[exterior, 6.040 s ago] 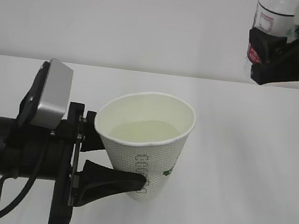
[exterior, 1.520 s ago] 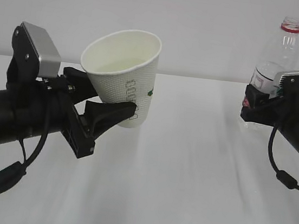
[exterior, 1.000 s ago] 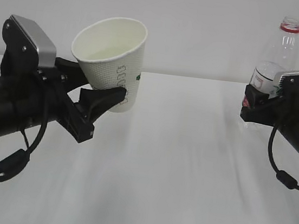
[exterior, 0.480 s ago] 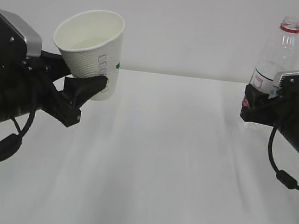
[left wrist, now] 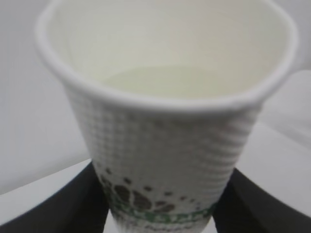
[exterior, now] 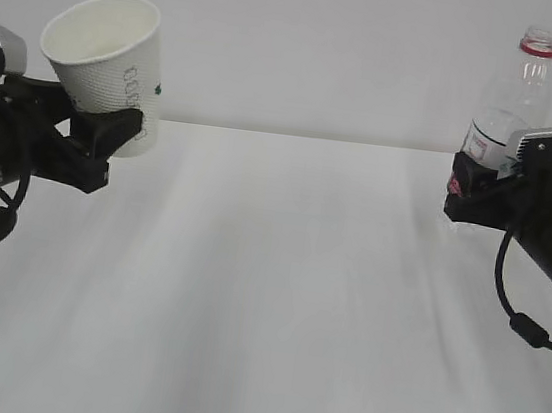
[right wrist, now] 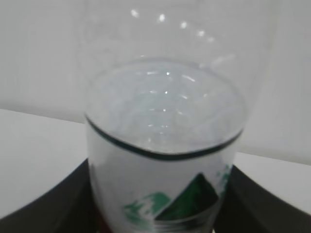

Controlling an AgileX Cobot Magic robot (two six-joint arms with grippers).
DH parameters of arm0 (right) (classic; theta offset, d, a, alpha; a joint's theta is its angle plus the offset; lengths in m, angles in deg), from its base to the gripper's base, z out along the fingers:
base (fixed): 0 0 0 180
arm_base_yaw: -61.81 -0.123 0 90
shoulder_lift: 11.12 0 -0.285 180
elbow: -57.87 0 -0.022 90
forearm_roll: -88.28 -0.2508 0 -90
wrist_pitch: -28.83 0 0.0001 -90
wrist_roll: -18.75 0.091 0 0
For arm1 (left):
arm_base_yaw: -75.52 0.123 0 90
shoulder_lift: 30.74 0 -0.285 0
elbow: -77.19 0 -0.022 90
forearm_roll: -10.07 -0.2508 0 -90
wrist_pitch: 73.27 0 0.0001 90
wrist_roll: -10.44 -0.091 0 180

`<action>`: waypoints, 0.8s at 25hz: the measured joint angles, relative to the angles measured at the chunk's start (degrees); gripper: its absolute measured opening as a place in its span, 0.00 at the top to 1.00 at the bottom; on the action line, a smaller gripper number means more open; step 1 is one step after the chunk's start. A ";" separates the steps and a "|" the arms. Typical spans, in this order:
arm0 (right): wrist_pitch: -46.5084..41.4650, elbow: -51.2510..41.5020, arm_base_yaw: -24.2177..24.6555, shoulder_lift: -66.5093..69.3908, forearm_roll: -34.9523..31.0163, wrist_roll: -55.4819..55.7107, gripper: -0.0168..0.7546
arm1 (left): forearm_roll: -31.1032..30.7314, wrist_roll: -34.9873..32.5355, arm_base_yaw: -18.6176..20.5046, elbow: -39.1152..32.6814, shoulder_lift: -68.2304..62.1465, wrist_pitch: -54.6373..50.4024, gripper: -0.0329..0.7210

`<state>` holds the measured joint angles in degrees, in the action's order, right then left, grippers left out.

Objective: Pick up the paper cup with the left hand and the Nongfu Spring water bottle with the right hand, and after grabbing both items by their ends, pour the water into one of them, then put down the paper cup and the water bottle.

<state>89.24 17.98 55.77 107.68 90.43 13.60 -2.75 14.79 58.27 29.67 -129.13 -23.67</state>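
paper cup (exterior: 107, 65) now far out at the left edge of the exterior view, tilted with its rim leaning left, well apart from the nongfu spring water bottle (exterior: 500, 128) at the far right. a moment back sat nearer the middle and further forward; six seconds back sat low in the centre with the bottle raised above it. reads as pouring done and both items being carried off to their sides for the put-down. pale water (left wrist: 180, 82) visible inside the cup in the left wrist view, level well below the rolled rim.

bottle upright, cap off, red neck ring at top, unchanged over the last second and a half; base hidden behind the gripper, so cannot tell whether already resting on the white table (exterior: 275, 297). some water left inside, surface showing just above the label in the right wrist view.

left gripper (exterior: 113, 136) clamped on the cup's lower end, one dark finger across the front of the wall, arm stretching off the left edge, cup apparently clear of the table. right gripper (exterior: 474, 196) closed around the bottle's lower body at the label, arm coming in level from the right, cable looping beneath.

likely next: lowering the cup level to avoid a spill, then releasing both.
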 joint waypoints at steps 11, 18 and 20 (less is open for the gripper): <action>0.04 0.00 0.00 0.00 0.00 0.00 0.39 | 2.06 0.00 5.02 0.00 0.00 -1.37 0.38; 0.04 0.00 0.00 0.00 0.00 0.00 0.39 | 3.76 0.00 7.88 0.00 0.00 -1.37 0.38; 0.04 0.00 0.00 0.00 0.00 0.00 0.39 | 4.79 0.00 9.09 0.00 -0.26 -1.37 0.38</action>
<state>89.27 17.98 55.77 107.68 90.43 13.60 2.04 14.79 67.35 29.67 -129.39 -25.04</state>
